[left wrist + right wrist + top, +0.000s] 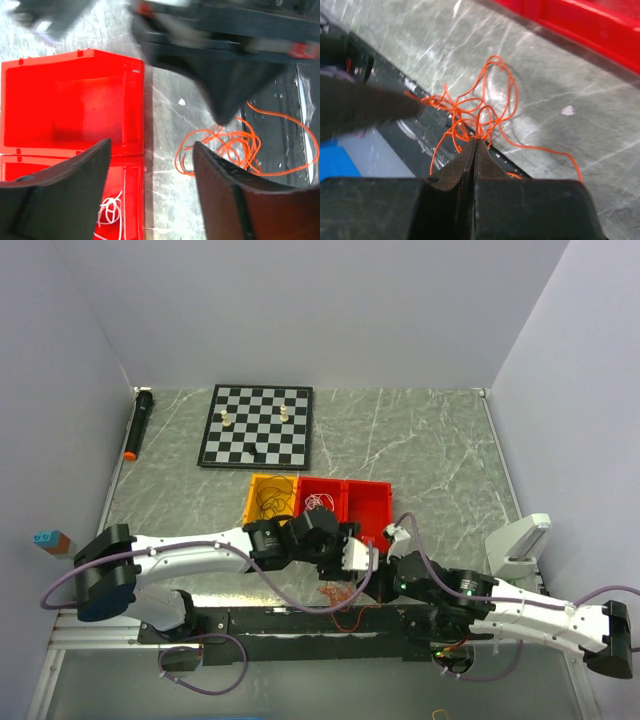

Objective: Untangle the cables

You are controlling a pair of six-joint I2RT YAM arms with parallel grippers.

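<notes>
- Grey marbled table [430, 440] between white walls, seen from overhead. A chessboard [256, 426] lies at the far side. Nearer sit three bins in a row. A yellow bin [250, 498] has a dark cable [272, 504] coiled inside, a middle red bin [322, 481] holds a white cable [318, 503], and a right red bin [368, 502] shows nothing inside. The left arm [190, 552] and right arm [530, 615] meet on the near side of the bins. Below them a loose orange cable [343, 594] lies at the table's near edge, partly over a black rail [300, 620].
- Left wrist view: the left gripper [150, 147] has its fingers spread wide apart and holds nothing. It hovers between the red bins on the left and the orange cable [225, 150] on the right. The right gripper [225, 107], blurred, points down into the tangle.
- Right wrist view: the right gripper [475, 142] has its fingers pressed together. It seems to pinch a strand at the knotted heart of the orange cable [470, 107]. One long loop trails away to the right across the table.
- To do this step well, I judge the pinched strand should be lifted slowly so the loops fall open. A jerk would likely tighten the knot. The free left gripper could take a separate loop and draw it aside. Care is needed that no strand snags on the rail edge.
</notes>
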